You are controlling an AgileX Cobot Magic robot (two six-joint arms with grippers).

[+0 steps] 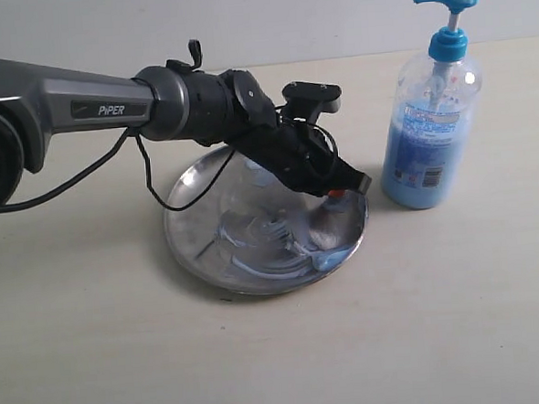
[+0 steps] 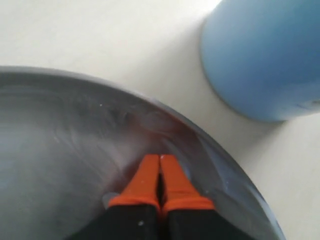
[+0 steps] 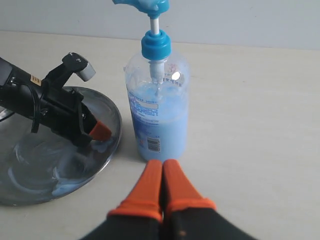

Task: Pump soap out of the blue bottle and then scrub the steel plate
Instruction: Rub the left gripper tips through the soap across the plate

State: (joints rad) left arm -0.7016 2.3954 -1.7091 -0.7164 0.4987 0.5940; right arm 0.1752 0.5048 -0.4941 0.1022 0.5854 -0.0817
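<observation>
On the pale tabletop (image 1: 95, 350), the steel plate (image 1: 194, 248) sits left of the blue bottle (image 1: 430, 128) in the exterior view. The two are near but apart, with a strip of bare tabletop between the rim and the bottle base. Left end effector (image 2: 160, 161): orange fingers pressed flat together, nothing between them. Its tips are low inside the plate, at the raised rim on the side nearest the bottle; whether they touch the metal cannot be told. The arm reaches over the plate from the left, angled downward. Soap (image 1: 332, 256) lies as pale blue smears and a blob along the plate's near inner rim, just beside the left tips, and more fills the bottle past halfway. Bottle upright, pump stem extended, label and barcode facing the right wrist camera. Right end effector (image 3: 162, 167) — fingers likewise closed on each other, holding nothing — points toward the bottle from well back, high above the table, not touching it.
</observation>
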